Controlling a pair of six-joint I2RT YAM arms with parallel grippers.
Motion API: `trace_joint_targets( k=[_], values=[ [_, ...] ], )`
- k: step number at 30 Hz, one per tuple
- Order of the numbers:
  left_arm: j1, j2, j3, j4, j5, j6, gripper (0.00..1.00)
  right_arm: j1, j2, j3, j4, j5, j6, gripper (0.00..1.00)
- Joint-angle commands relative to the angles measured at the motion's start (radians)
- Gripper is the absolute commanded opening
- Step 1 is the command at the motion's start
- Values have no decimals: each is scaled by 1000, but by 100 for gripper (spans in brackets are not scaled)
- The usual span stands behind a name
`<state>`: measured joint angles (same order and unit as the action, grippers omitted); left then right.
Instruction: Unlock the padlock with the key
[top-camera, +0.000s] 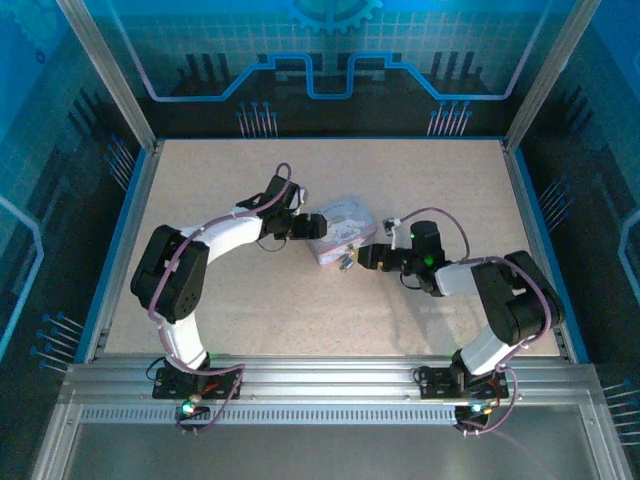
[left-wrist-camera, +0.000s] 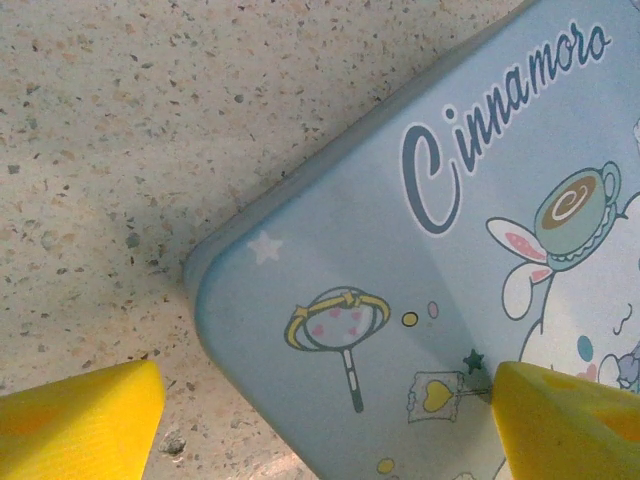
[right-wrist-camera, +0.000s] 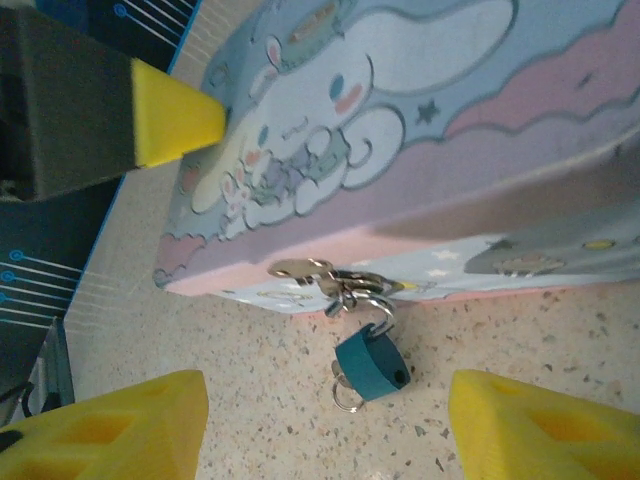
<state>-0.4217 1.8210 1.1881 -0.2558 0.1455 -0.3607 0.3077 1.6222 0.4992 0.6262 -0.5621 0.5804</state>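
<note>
left fingers apart over the tin, right fingers apart too; we centre them on the padlock before closing.

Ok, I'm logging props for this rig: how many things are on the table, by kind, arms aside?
Cartoon tin: 1
Padlock: 1
Small metal ring beside the padlock: 1
Total: 3

You have bare table between your right gripper and the padlock, an open path; the tin walls it off just behind, and your left gripper straddles the tin's opposite corner, blocking that side
</note>
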Motion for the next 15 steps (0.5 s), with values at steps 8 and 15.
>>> trace_joint_targets(
  k=[8, 15],
  values=[
    [-5, -11, -42, -75, -29, -2, 86, 43, 136, 54, 124, -47, 70, 65],
    [-4, -15, -45, -72, -27, -6, 85, 56, 198, 74, 183, -54, 85, 63]
  ],
)
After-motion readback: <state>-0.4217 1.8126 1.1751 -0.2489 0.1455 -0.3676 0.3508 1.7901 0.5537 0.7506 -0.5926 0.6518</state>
